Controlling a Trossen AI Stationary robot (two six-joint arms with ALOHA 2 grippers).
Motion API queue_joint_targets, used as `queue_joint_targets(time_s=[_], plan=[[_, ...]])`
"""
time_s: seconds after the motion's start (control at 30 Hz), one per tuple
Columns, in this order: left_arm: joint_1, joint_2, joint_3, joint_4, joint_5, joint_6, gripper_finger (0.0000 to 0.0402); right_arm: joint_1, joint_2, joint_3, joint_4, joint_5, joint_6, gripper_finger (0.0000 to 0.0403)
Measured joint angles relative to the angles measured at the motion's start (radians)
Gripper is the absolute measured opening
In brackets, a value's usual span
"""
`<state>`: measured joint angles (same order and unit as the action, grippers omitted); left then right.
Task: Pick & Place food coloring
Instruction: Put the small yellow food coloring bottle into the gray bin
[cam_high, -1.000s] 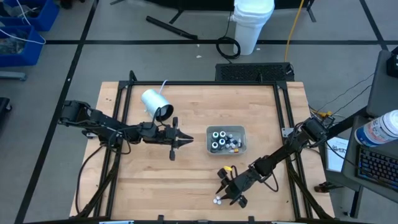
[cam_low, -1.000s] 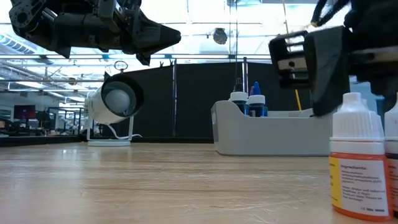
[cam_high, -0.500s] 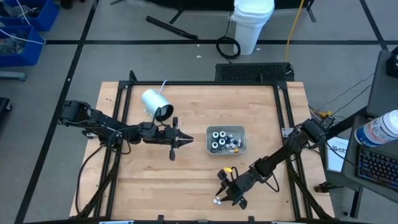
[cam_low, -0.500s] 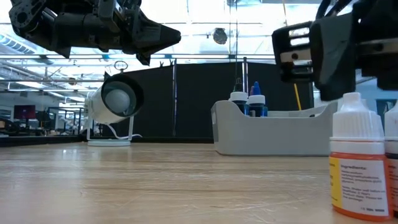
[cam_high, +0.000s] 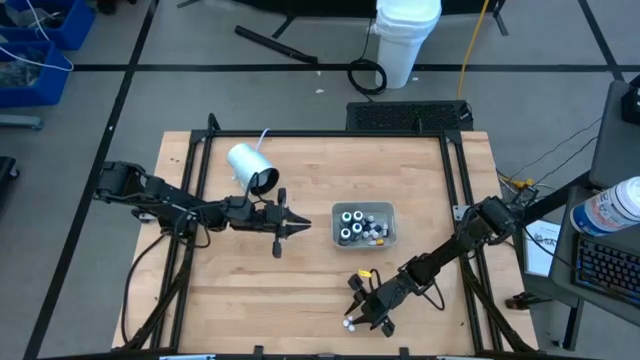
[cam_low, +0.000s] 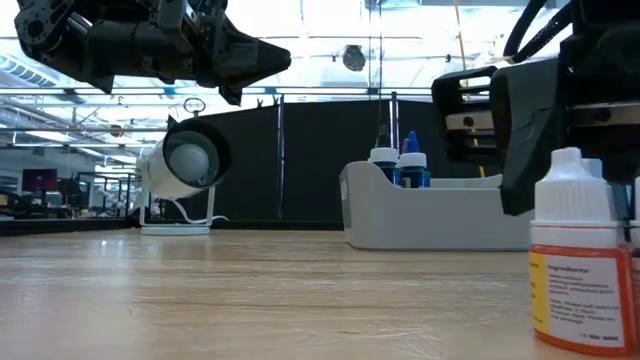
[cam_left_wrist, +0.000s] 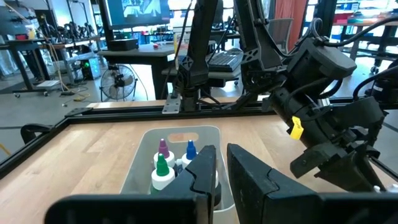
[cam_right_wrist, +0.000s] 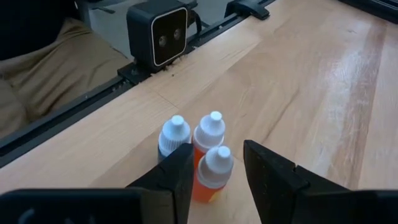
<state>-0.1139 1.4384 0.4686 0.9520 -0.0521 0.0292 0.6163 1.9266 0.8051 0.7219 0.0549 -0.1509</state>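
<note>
Three food coloring bottles (cam_right_wrist: 209, 134) with white caps stand together near the table's near edge (cam_high: 348, 322); the nearest has an orange body (cam_right_wrist: 214, 169) (cam_low: 575, 270). My right gripper (cam_right_wrist: 217, 147) (cam_high: 360, 310) is open and low over them, one finger on either side of the nearest bottle; I see no touch. Several more bottles (cam_left_wrist: 163, 168) stand in the grey tray (cam_high: 363, 208). My left gripper (cam_left_wrist: 222, 152) (cam_high: 300, 225) hovers left of the tray, its fingers nearly together and holding nothing.
A big white cylinder (cam_high: 250, 165) with a dark mouth lies on the table's far left part (cam_low: 185, 160). The low view camera (cam_right_wrist: 157, 34) sits at the near edge, just beyond the three bottles. Bare wood lies between the tray and the near edge.
My right gripper rose slightly, then came down lower around the three bottles near the near edge. The bottles have stayed where they were.
</note>
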Motion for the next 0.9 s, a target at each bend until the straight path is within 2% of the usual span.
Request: queue_joint_targets(time_s=[0.13, 0.43, 0.53, 0.67, 0.9], plan=[[0.0, 0.0, 0.0, 0.0, 0.0, 0.0, 0.0049, 0.0, 0.0, 0.0, 0.0, -0.001, 0.0, 0.0115], [0.0, 0.0, 0.0, -0.001, 0.0, 0.0, 0.0049, 0.0, -0.002, 0.002, -0.003, -0.003, 0.001, 0.0049], [0.0, 0.0, 0.0, -0.001, 0.0, 0.0, 0.0049, 0.0, -0.005, 0.002, -0.007, -0.003, 0.001, 0.0046], [0.0, 0.0, 0.0, -0.003, 0.0, 0.0, 0.0049, 0.0, -0.038, 0.002, -0.051, -0.002, 0.005, 0.0062], [0.0, 0.0, 0.0, -0.008, 0.0, 0.0, 0.0049, 0.004, -0.213, 0.001, -0.249, 0.089, -0.043, 0.0049]])
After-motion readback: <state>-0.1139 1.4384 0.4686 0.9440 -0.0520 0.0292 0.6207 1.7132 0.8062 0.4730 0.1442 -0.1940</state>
